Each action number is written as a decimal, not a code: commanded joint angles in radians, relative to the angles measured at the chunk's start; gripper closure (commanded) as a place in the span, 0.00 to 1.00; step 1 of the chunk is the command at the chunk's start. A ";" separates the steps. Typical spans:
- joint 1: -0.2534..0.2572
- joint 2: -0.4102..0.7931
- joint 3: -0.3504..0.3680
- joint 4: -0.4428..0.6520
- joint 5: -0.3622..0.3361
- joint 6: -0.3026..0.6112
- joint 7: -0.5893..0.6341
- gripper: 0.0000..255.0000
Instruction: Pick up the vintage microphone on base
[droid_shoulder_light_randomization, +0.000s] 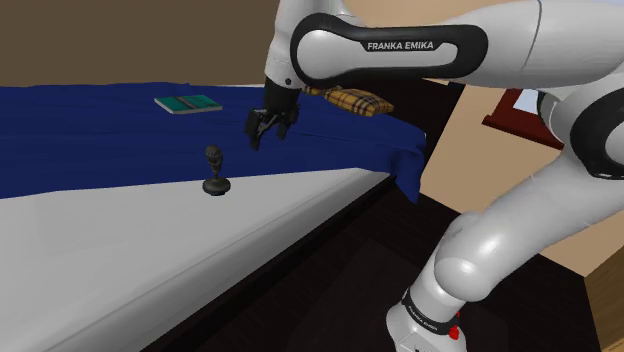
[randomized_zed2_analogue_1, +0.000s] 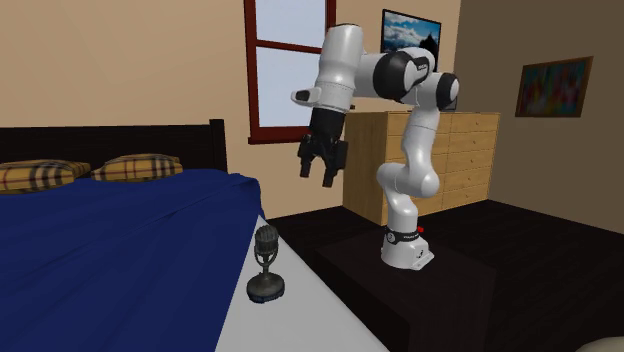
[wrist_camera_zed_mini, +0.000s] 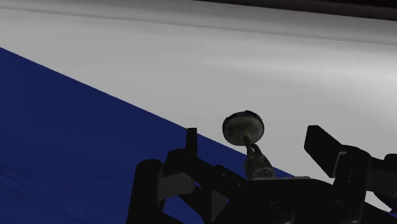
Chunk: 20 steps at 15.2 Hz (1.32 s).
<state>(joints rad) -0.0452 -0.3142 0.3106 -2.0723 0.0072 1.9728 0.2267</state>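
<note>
Your claw (droid_shoulder_light_randomization: 270, 128) is hanging in the air with its two black fingers standing apart, clasping nothing. The microphone (droid_shoulder_light_randomization: 216, 172) is standing upright on its round base below the claw, well apart from it. In the wrist view its round head is showing between the fingers without touching them. It is sitting on the white sheet (droid_shoulder_light_randomization: 120, 240), just beside the edge of the blue blanket (droid_shoulder_light_randomization: 90, 140). Beyond the claw, a green book (droid_shoulder_light_randomization: 187, 103) and a checked pillow (droid_shoulder_light_randomization: 352, 100) are lying on the blanket.
</note>
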 joint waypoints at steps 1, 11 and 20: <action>-0.010 0.086 0.031 0.063 -0.036 0.016 0.060 0.00; 0.025 0.510 0.095 0.436 -0.266 -0.008 0.322 0.00; 0.025 0.522 0.089 0.351 -0.281 0.087 0.344 0.00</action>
<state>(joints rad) -0.0205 0.2058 0.3999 -1.7190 -0.2726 2.0547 0.5695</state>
